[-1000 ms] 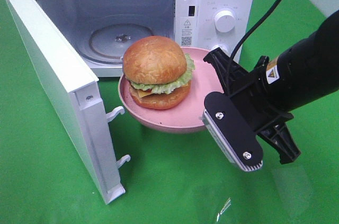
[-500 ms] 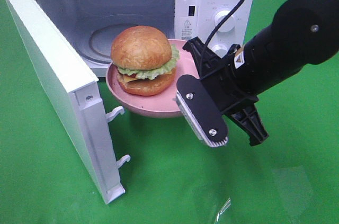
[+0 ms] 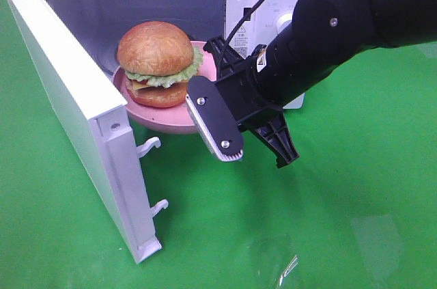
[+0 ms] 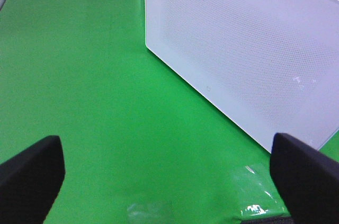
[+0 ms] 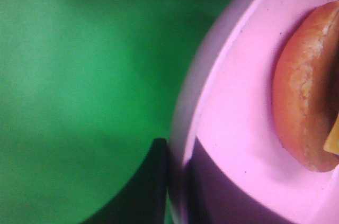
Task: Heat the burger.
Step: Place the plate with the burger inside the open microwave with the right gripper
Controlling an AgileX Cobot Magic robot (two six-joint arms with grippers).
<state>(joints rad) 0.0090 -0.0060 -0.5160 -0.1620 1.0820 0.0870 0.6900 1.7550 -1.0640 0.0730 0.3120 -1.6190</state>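
The burger (image 3: 156, 63) stands upright in the middle of the pink plate (image 3: 147, 117). The plate is at the mouth of the open microwave (image 3: 273, 2): its far part is already inside the chamber and its near rim is outside, above the green tabletop (image 3: 341, 200). I cannot tell if the plate touches the chamber floor.

The right hand (image 3: 203, 106) is pressed together on the near rim of the plate, with one finger under the rim and one on top of it; it does not touch the burger. From this hand the burger lies to the left and a little toward the back of the chamber, so I judge that the coming move is a push along this same line. The burger is round and has no long axis to turn. The open door (image 3: 75, 98) is close beside the plate, which leaves little room on that side.

The left hand (image 4: 167, 181) is spread and holds nothing. It hangs over the tabletop on the outer side of the door, well apart from the plate, so the right arm is the nearer one.
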